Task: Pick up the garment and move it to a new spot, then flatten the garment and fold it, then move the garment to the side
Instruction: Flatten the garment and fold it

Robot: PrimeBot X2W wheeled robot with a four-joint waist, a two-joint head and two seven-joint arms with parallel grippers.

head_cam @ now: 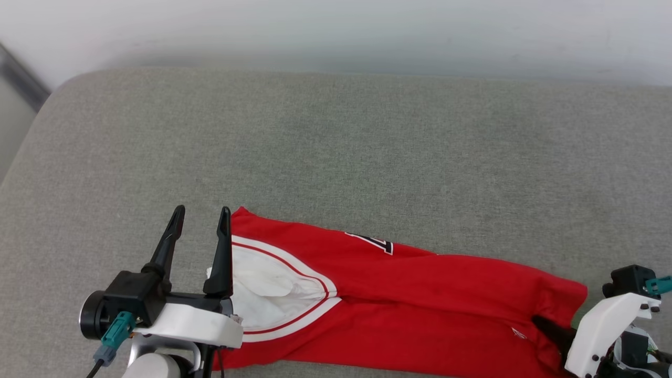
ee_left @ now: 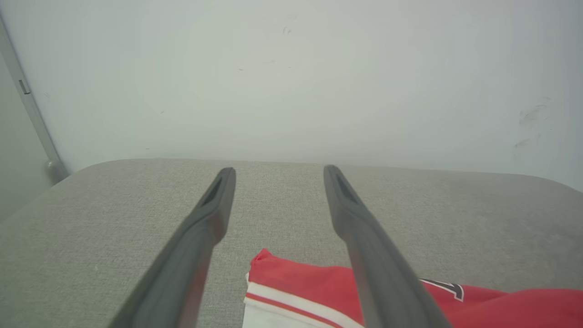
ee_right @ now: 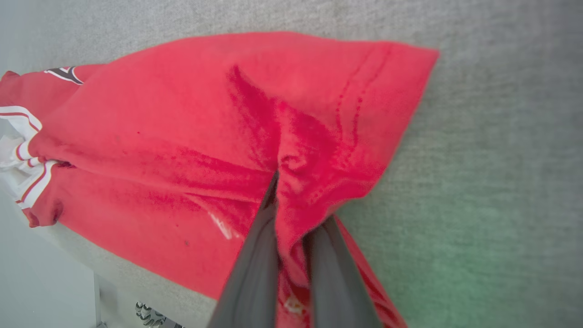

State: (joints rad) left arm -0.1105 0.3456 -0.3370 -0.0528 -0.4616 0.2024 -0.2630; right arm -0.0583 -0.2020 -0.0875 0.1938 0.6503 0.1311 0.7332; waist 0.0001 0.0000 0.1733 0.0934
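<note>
The garment [head_cam: 409, 294], a red jersey with white striped trim and a black number, lies folded lengthwise along the near edge of the grey cushion. My left gripper [head_cam: 202, 218] stands open just left of the jersey's white-trimmed end, its right finger over the fabric's edge; the left wrist view shows the garment [ee_left: 300, 282] below and between the spread fingers, untouched. My right gripper [ee_right: 284, 182] is shut on a pinched ridge of the garment [ee_right: 182, 136] near its right end. In the head view its dark fingers [head_cam: 551, 328] press into the red cloth.
The grey cushion [head_cam: 341, 147] stretches wide behind the jersey, with a pale wall [head_cam: 336, 31] beyond it. The cushion's rounded left corner [head_cam: 58, 100] drops to a dark strip. The jersey's lower edge stops short of the cushion's near edge.
</note>
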